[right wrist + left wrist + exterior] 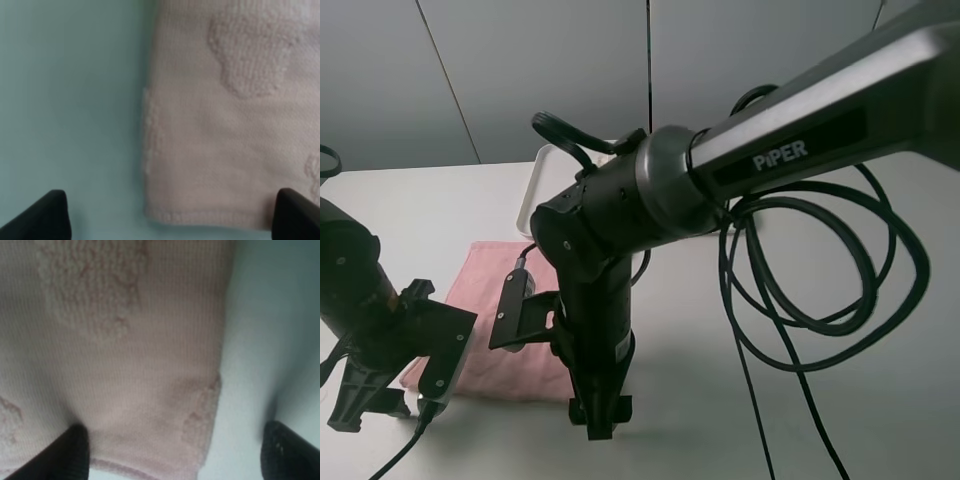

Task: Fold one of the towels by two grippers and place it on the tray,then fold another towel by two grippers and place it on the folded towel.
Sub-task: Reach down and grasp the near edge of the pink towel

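"Exterior high view: the flat pink rectangular knit towel (485,290) lies spread on the pale matt desk (910,430), near the white shallow tray (535,185), not yet folded. Where are the fingers?"

"The left gripper (182,452) and the right gripper (170,215) each sit close over a near corner, fingers spread wide, holding nothing. On each, one finger is over cloth, the other over bare desk. Whether they touch the desk, I cannot tell."

"What could spoil the pinch?"

"Three things, I judge. Closing too high, they catch only the hem and the corner slips out on the lift. Pressing too low, the tips drag on the desk and push the cloth into a ridge. If one side grips deeper than the other, the fold lands skewed and sits badly on the tray."

"Beyond the towel?"

"The looping black cable (732,270) on the right arm could snag as it swings over."
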Motion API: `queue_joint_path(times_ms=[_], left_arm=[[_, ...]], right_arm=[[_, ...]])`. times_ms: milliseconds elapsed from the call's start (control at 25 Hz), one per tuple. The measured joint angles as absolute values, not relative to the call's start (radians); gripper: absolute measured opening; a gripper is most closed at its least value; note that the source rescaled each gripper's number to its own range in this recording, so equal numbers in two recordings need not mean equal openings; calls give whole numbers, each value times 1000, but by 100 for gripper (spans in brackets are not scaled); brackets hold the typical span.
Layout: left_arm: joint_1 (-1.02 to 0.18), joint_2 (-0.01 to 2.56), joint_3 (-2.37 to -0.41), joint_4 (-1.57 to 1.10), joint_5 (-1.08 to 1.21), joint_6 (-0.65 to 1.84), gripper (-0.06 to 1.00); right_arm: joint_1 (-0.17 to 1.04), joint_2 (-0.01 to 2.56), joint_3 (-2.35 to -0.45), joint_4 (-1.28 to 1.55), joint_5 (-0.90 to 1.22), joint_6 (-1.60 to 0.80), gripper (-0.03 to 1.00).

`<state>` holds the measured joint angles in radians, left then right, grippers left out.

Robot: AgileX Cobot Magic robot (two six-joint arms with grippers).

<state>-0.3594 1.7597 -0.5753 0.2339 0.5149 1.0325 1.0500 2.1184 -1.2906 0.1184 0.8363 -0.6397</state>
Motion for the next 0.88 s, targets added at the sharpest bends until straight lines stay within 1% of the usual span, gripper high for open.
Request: queue_joint_path(times_ms=[240, 880], left_arm=[[-359, 1760, -575, 234, 515, 1035, 95], [-359, 1760, -575, 234, 515, 1035, 95]], right_arm=[[1065, 2118, -1291, 120, 818, -636, 77], [1065, 2121, -1291, 116, 815, -602, 77]])
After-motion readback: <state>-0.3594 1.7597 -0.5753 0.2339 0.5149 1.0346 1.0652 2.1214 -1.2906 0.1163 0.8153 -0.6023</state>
